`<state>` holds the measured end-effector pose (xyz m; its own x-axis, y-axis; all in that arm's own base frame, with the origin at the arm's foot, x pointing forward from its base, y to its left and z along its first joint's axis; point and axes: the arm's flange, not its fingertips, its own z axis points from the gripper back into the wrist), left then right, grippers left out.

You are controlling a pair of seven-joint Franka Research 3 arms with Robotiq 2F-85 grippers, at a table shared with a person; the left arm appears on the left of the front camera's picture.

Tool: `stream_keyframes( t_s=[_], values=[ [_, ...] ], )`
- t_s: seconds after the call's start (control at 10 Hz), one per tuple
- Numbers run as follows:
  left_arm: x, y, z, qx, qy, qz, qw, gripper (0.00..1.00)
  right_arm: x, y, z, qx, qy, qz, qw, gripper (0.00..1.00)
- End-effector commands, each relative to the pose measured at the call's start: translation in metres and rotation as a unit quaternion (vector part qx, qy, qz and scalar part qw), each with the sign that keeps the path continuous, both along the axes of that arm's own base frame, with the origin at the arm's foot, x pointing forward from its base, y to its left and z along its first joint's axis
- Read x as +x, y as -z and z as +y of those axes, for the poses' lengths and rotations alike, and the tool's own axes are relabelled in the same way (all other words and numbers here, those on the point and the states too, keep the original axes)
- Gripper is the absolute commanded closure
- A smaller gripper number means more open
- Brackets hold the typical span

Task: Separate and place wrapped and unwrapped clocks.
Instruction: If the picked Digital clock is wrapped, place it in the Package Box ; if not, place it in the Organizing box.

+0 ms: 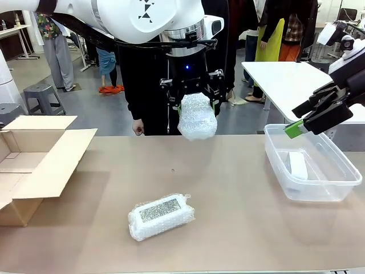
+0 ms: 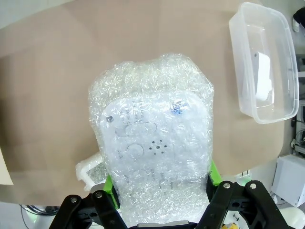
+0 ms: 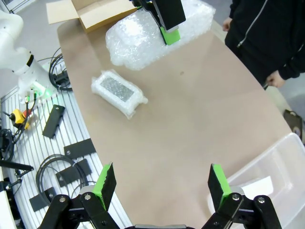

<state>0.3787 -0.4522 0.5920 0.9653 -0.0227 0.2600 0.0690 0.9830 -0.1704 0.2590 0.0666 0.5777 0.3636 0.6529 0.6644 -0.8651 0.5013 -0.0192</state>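
- Currently the left claw (image 1: 197, 104) is clamped on a bubble-wrap bundle (image 1: 197, 119), with a green pad on either side. The bundle hangs clear of the bench (image 1: 245, 228), over its far middle, in front of the person (image 1: 142, 85).
- Right claw (image 3: 161, 186): jaws wide apart, nothing between the pads. It hovers above the clear tub (image 1: 342, 184) at the bench's right end.
- The plain white block (image 1: 297, 164) lies inside the tub.
- The second bundle (image 1: 161, 216), grey speckled panel up, lies on the bench near centre front, well apart from both claws.
- An open cardboard box (image 1: 34, 154) sits at the bench's left end.
- Judgement: the step in hand is carrying a wrapped clock. The tub has the unwrapped one, so the box looks the likely target. The next move calls for a swing left, clearing the flaps, and a release over the opening.
- Hard to make out: the box interior is hidden in the front view. The clock under the wrap reads as faint outlines. The tub is cut off in the right wrist view.
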Motion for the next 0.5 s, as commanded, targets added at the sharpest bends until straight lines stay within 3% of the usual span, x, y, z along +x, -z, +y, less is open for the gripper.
stream_keyframes(
  t_s=[0.0, 0.1, 0.3, 0.4],
  values=[
    [-0.002, -0.001, 0.001, 0.002, -0.011, -0.01, 1.0, 0.44, 0.001, 0.001, 0.001, 0.013, -0.005, 0.009, 1.0, 0.0],
    [0.0, 0.0, 0.0, 0.0, 0.0, 0.0, 1.0, 0.2, 0.001, 0.001, 0.001, 0.013, -0.005, 0.009, 1.0, 0.0],
    [0.029, -0.022, 0.042, 0.034, -0.039, -0.057, 0.997, 0.2, 0.001, 0.001, 0.001, 0.013, -0.005, 0.009, 1.0, 0.0],
    [0.05, -0.034, 0.08, 0.059, -0.073, -0.062, 0.994, 0.2, 0.001, 0.001, 0.001, 0.013, -0.005, 0.009, 1.0, 0.0]
  ],
)
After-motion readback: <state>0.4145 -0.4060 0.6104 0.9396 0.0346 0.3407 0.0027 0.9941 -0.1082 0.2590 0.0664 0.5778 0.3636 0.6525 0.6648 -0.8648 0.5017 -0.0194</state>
